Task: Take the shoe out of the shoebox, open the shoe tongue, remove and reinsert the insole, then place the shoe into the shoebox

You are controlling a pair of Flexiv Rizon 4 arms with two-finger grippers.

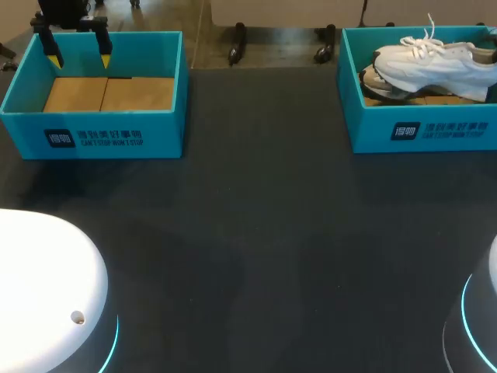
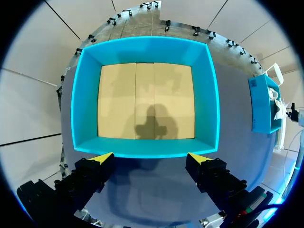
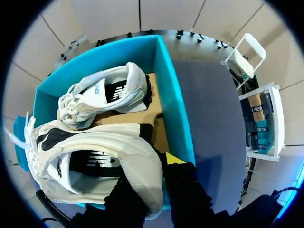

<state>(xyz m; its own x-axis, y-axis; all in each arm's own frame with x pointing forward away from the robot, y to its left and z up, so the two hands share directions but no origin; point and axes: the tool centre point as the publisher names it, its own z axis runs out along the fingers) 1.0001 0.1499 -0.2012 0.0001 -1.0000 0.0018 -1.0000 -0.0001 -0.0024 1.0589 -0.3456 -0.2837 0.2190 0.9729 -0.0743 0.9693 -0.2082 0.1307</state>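
A white shoe (image 1: 431, 64) with loose laces hangs tilted over the right teal shoebox (image 1: 423, 132). In the right wrist view my right gripper (image 3: 157, 166) is shut on the heel collar of this white shoe (image 3: 95, 156), and one yellow fingertip (image 3: 174, 158) shows outside the heel. A second white shoe (image 3: 102, 90) lies on the cardboard floor of the same shoebox (image 3: 172, 97), ahead of the gripper. My left gripper (image 1: 78, 56) hangs open over the far edge of the left teal box (image 1: 93, 128), holding nothing. In its own view, the left gripper (image 2: 149, 156) sits just outside that left box's (image 2: 80, 95) near wall.
The left box holds only its bare cardboard floor (image 2: 145, 99). The dark tabletop (image 1: 256, 225) stretches between the two boxes. My two white arm bases (image 1: 46, 295) stand at the near corners. The right shoebox (image 2: 261, 104) shows off to the side in the left wrist view.
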